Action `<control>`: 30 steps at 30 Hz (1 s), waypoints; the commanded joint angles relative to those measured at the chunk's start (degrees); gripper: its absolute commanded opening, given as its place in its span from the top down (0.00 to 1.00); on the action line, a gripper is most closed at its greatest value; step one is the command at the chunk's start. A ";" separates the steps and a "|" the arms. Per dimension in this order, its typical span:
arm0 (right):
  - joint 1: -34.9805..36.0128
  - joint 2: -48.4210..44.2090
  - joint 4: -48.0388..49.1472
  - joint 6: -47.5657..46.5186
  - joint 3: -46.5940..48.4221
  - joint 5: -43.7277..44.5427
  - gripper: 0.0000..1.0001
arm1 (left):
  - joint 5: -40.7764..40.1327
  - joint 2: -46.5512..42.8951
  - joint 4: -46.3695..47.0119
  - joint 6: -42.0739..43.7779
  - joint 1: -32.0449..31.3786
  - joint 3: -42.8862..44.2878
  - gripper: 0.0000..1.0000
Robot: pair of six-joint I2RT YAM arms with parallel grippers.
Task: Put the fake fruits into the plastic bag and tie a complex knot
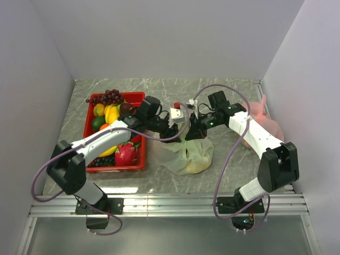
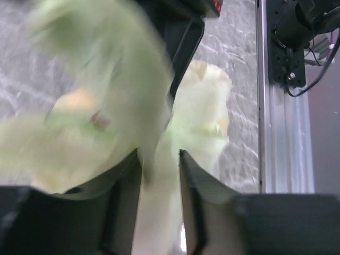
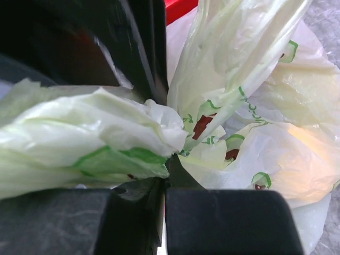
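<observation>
The jaws of the right gripper (image 3: pixel 164 164) are shut on a bunched handle of the thin pale-green translucent plastic bag (image 1: pixel 192 156), and those of the left gripper (image 2: pixel 159 159) are partly open and widening near another strand of its film (that view is blurred). The bag is laid just right of the red rectangular plastic crate (image 1: pixel 114 169), in which most of the small glossy fake fruits (image 1: pixel 109 114) are heaped; something yellow shows through the film. No knot is formed yet. The two strands are best kept taut and raised clear of the crate's right rim while crossed, so slack film is not trapped.
</observation>
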 commanded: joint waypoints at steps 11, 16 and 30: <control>0.69 -1.64 -4.03 -8.93 2.76 0.56 1.00 | -2.41 -11.77 -5.30 -6.35 13.42 4.78 0.38; 1.22 -1.46 -5.09 -11.65 3.65 2.06 1.00 | 0.49 -4.31 -4.69 -7.30 13.42 9.08 0.37; 2.98 -2.26 -2.56 -11.58 3.21 5.75 1.00 | 15.88 -1.65 -5.47 -9.32 13.33 9.98 0.93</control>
